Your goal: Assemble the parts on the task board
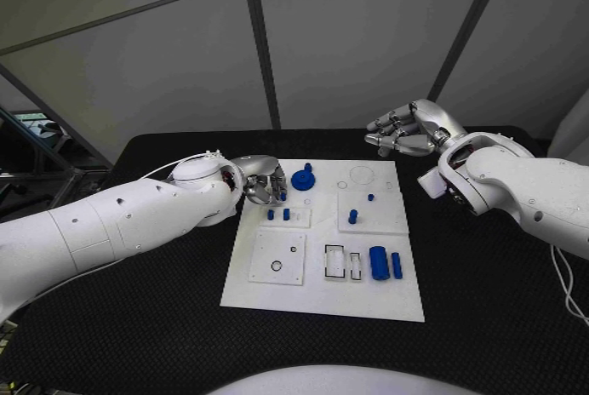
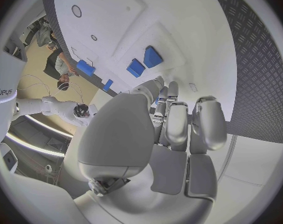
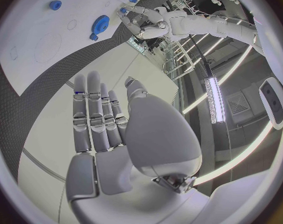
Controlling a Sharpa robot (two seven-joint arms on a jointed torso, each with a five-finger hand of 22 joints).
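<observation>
Two hands: left hand (image 1: 260,180) at the task board's (image 1: 322,294) far left corner; right hand (image 1: 408,131) above the bench (image 1: 147,327) just past the board's far right corner.
Left fingers: curled in over the board's edge; whether they pinch anything, I cannot tell.
Right fingers: straight and apart in the right wrist view, grasping nothing.
Nearest parts: two short pegs (image 1: 278,214) just beside the left fingers, toward the robot; blue gear (image 1: 302,180) just beyond the fingertips, toward the board's middle.
Other parts: a single peg (image 1: 352,216) mid-board; a blue cylinder (image 1: 378,263) further off, its long axis running from the near edge to the far edge.
Nearer hand: left, by judgement; gear and pegs lie well apart from the right fingers.
</observation>
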